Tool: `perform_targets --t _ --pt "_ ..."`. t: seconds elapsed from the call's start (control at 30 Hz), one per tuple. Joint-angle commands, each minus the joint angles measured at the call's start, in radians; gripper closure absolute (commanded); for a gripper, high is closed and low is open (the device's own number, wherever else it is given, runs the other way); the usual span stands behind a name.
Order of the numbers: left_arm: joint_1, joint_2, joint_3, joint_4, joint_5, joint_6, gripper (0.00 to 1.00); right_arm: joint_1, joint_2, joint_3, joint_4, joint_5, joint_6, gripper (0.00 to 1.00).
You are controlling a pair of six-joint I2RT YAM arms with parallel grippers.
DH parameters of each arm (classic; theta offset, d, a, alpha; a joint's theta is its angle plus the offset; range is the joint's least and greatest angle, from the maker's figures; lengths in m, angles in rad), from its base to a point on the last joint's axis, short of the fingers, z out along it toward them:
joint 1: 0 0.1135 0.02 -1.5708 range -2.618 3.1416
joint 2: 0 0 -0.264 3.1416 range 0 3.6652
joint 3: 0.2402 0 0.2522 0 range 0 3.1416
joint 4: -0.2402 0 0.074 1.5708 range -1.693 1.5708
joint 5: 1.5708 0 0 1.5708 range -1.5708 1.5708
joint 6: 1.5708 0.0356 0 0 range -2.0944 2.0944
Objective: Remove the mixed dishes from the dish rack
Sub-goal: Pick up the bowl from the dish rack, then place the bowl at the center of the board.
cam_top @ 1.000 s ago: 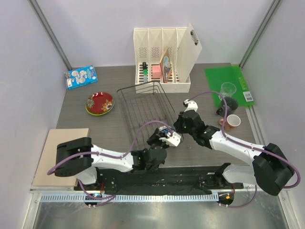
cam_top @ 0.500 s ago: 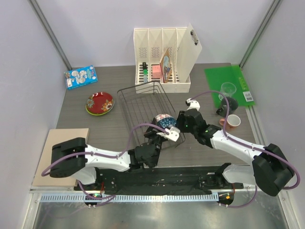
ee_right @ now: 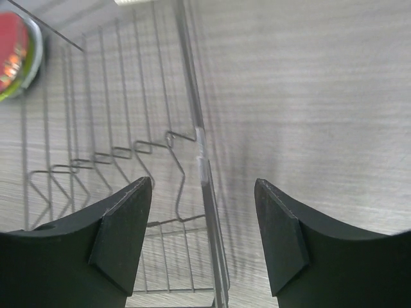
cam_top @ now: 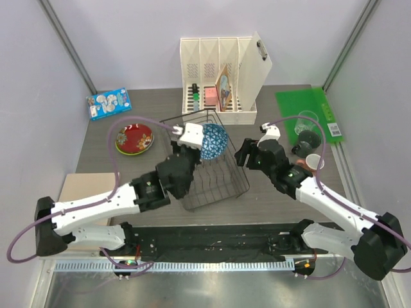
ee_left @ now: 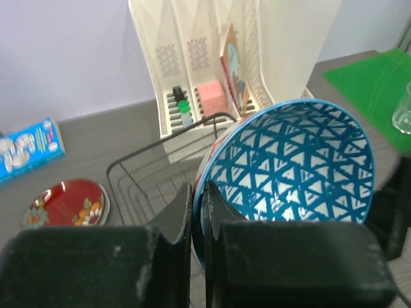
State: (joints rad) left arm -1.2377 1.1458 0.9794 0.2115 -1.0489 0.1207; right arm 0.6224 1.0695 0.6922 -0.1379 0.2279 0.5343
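Since a second ago the left fingers (ee_left: 198, 215) have lifted the bowl (ee_left: 289, 167) up from the near end of the rack (cam_top: 215, 179) and carried it toward the far end. The right fingers (ee_right: 202, 187) have let go and spread apart.

The left fingers are clamped together on the bowl's rim, holding the blue patterned bowl on edge in the air over the rack's far half. Below and ahead of them is the rack's dark wire wall. Further left of them the red plate (cam_top: 134, 138) lies flat on the table (cam_top: 270, 205). Past the bowl stands the cream file holder (cam_top: 218, 70).

The right fingers are wide apart and hold nothing. They hang low over the rack's right edge, whose rim wire runs between them, with bare table on one side. Well off to their right, the glass (cam_top: 307, 120), dark mug (cam_top: 310, 140) and pink mug (cam_top: 314, 162) stand close together by the green mat (cam_top: 302, 102).
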Motion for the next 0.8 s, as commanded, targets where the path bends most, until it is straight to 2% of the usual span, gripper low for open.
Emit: perform_targets --t 0.0,0.03,0.17,0.23,0.27,0.33,0.37,0.4,0.47,0.6,0.7,0.77 --pt "0.173 -0.031 0.117 -0.514 0.193 -0.502 1.0 0.0 -0.075 0.059 -0.028 0.024 -0.042 0.29" --pt "0.2 -0.031 0.146 -0.55 0.243 -0.53 1.0 0.0 -0.097 0.066 -0.034 0.022 -0.048 0.29" --pt "0.308 -0.057 0.189 -0.694 0.296 -0.647 1.0 0.0 -0.158 0.096 -0.055 0.031 -0.056 0.29" --pt "0.407 -0.07 0.2 -0.777 0.325 -0.72 1.0 -0.001 -0.187 0.099 -0.052 0.036 -0.047 0.28" --pt "0.453 -0.08 0.193 -0.791 0.39 -0.74 1.0 0.0 -0.21 0.098 -0.045 0.039 -0.046 0.28" --pt "0.608 -0.122 0.153 -0.805 0.476 -0.811 1.0 -0.001 -0.235 0.089 -0.032 0.039 -0.04 0.29" --pt "0.665 -0.135 0.136 -0.805 0.598 -0.834 1.0 0.0 -0.244 0.084 -0.014 0.036 -0.04 0.29" --pt "0.773 -0.155 0.119 -0.804 0.656 -0.855 1.0 0.0 -0.264 0.069 -0.002 0.033 -0.04 0.29" --pt "0.907 -0.161 0.073 -0.816 0.787 -0.913 1.0 -0.001 -0.276 0.053 0.027 0.012 -0.036 0.29" --pt "1.081 -0.123 0.018 -0.853 0.949 -0.972 1.0 0.0 -0.286 0.043 0.053 -0.045 -0.033 0.29" --pt "1.176 -0.086 -0.021 -0.831 1.033 -0.993 1.0 -0.001 -0.286 0.021 0.073 -0.048 -0.028 0.28" --pt "1.198 -0.06 -0.05 -0.819 1.043 -0.997 1.0 -0.001 -0.287 0.009 0.089 -0.048 -0.027 0.28"
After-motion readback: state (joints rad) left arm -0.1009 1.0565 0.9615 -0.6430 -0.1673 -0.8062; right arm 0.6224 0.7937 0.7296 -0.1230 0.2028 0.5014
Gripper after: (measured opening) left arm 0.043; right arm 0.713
